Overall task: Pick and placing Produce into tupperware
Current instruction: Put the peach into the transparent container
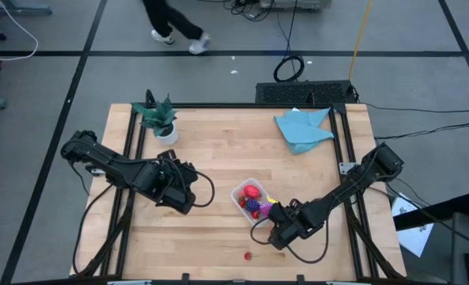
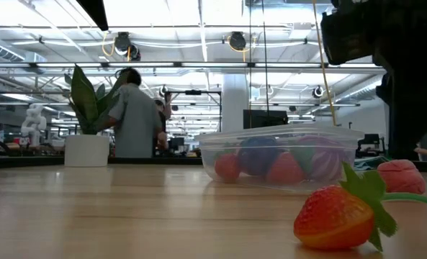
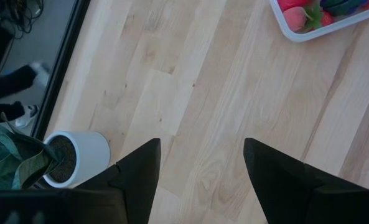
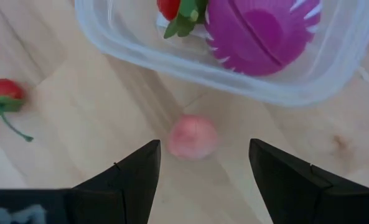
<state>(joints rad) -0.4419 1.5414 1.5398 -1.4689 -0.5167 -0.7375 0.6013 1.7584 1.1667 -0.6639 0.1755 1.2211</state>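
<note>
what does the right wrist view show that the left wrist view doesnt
Only the right wrist view shows the pink fruit lying outside the tub between the open right tool, a loose strawberry, and the magenta fruit. Only the left wrist view shows the plant pot and the open left tool. Both show the tub and the table.

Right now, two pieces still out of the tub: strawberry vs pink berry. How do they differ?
The strawberry is red with green leaves and a stem; the pink berry is pale, round and bare. The pink berry lies close beside the tupperware, between the open fingers of the right gripper; the strawberry lies farther off, to one side. Both rest on the table, unheld.
</note>
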